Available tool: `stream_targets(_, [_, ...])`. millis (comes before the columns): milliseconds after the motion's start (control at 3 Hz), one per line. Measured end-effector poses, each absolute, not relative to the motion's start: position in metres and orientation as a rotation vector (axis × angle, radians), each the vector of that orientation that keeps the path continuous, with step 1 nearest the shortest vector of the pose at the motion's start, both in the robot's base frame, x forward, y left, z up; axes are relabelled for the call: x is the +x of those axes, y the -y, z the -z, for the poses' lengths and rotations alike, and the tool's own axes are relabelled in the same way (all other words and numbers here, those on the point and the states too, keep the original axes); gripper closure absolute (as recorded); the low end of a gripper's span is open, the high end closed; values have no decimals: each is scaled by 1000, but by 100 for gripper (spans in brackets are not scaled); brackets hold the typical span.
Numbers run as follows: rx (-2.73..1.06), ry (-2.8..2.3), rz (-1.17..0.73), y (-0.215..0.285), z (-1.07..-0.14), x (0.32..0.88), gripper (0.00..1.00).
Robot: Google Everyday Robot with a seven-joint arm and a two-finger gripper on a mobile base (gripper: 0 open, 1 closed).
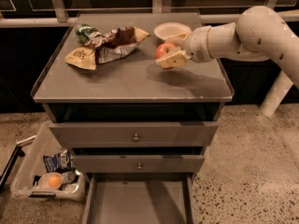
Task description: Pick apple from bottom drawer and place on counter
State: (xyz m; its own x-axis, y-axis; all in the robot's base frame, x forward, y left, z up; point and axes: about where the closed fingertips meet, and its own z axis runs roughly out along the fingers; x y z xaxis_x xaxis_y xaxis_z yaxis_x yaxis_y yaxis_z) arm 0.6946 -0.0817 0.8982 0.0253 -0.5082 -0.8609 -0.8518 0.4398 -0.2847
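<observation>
The red apple [163, 50] is held between the tan fingers of my gripper [171, 50], just above the counter [117, 80] at its right rear part. The gripper is shut on the apple and reaches in from the right on the white arm. The bottom drawer [138, 202] is pulled open at the foot of the cabinet; the part of its grey floor that shows is bare.
Crumpled snack bags [105, 48] and a green can [86, 32] lie at the counter's left rear. A white bowl [172, 30] sits behind the gripper. A clear bin [46, 178] with an orange round item [52, 181] stands on the floor at left.
</observation>
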Motion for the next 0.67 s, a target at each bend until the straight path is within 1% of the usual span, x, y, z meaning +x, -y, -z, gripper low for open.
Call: stream_targets(667, [-1161, -1645, -524, 68, -871, 703, 100])
